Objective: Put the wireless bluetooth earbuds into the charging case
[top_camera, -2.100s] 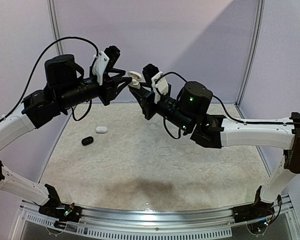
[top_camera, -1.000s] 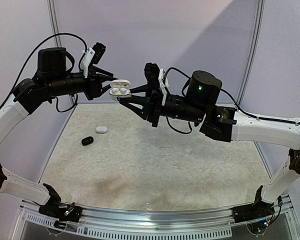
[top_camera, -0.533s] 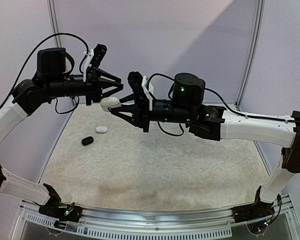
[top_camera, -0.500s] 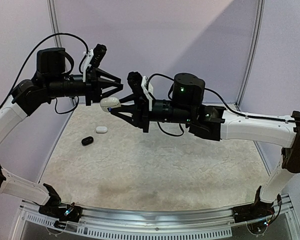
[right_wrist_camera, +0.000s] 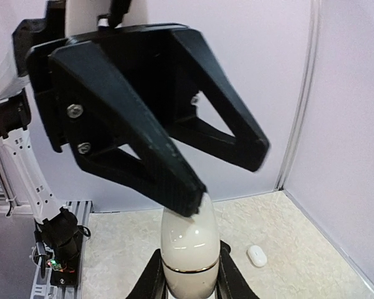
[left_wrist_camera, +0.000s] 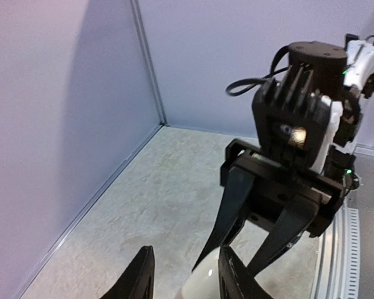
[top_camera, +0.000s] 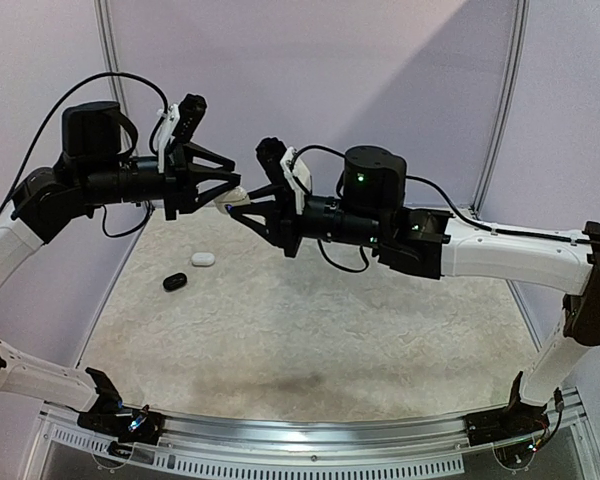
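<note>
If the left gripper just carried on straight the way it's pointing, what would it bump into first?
Probably the glossy white pill-shaped charging case held by the right gripper; the left gripper seems to touch it.

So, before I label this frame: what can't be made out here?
- Inside the case: lid shut, every view; earbuds unseen.
- Case, left wrist view: cut off by the bottom edge.
- White piece and black piece on the table, top view: too small to identify.

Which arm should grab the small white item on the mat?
Probably left: the left end effector is open and nearer the small white item; the right end effector grips the charging case.
</note>
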Available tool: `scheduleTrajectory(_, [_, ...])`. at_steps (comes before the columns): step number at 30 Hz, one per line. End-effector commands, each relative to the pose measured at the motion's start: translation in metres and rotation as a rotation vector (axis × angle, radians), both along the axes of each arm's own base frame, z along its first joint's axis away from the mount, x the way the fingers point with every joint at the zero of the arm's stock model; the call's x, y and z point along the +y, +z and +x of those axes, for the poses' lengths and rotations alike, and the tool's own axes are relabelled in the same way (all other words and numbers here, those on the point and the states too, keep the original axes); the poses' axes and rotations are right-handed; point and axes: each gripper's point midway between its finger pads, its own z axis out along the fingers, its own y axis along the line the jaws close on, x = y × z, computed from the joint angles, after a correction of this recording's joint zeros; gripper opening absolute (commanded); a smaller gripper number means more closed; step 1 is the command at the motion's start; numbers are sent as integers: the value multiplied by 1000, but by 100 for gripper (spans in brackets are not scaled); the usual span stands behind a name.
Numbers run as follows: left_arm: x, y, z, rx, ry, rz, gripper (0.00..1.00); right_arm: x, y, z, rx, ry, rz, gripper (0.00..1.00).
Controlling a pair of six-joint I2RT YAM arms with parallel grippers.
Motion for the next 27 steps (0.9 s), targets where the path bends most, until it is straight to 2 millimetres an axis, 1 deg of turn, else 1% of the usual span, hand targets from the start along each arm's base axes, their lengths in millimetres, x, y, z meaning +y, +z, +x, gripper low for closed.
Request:
scheduleTrajectory(1, [38,-14,45,29,330,3,40,-28,-17,58,191,-231,-16,0])
scheduleTrajectory(2, [52,-21,57,44,421,9,42,-37,-32,72,252,-293,-42,0])
scheduleTrajectory(4, [77,-44,72,113,556,29,47,-59,-57,99,372,-419,-66,0])
scheduleTrajectory(6, [104,-81,83,223,682,59,55,-79,-91,121,518,-507,-110,0])
scheduleTrajectory(7, [118,-100,87,281,748,76,60,-89,-107,131,598,-535,-125,0])
scheduleTrajectory(8, [132,-121,89,337,807,99,64,-95,-129,140,717,-559,-120,0])
scheduleTrajectory(9, [146,-142,88,397,866,117,67,-98,-143,145,811,-560,-117,0])
scheduleTrajectory(10, [159,-160,87,442,914,137,69,-101,-161,150,879,-564,-127,0])
scheduleTrajectory(11, [170,-176,83,482,954,155,71,-102,-173,153,941,-572,-125,0])
scheduleTrajectory(12, [177,-190,79,513,976,169,74,-103,-193,157,987,-586,-148,0])
scheduleTrajectory(13, [183,-200,75,534,994,180,76,-108,-208,163,1031,-607,-153,0])
scheduleTrajectory(15, [190,-213,65,561,1010,185,81,-122,-233,175,1132,-638,-126,0])
scheduleTrajectory(16, [192,-218,61,573,1011,183,82,-133,-244,181,1190,-660,-98,0])
scheduleTrajectory(17, [193,-222,58,583,1013,177,84,-148,-260,187,1241,-696,-85,0])
scheduleTrajectory(18, [194,-225,55,591,1012,170,85,-163,-268,195,1287,-741,-58,0])
scheduleTrajectory(19, [194,-229,53,599,1012,167,86,-179,-282,197,1320,-789,-68,0])
scheduleTrajectory(21, [197,-236,49,617,1020,165,86,-205,-299,203,1348,-854,-81,0])
scheduleTrajectory(23, [199,-241,47,629,1025,164,86,-225,-316,204,1387,-894,-94,0])
scheduleTrajectory(27, [199,-242,48,632,1025,156,86,-259,-348,195,1466,-938,-127,0])
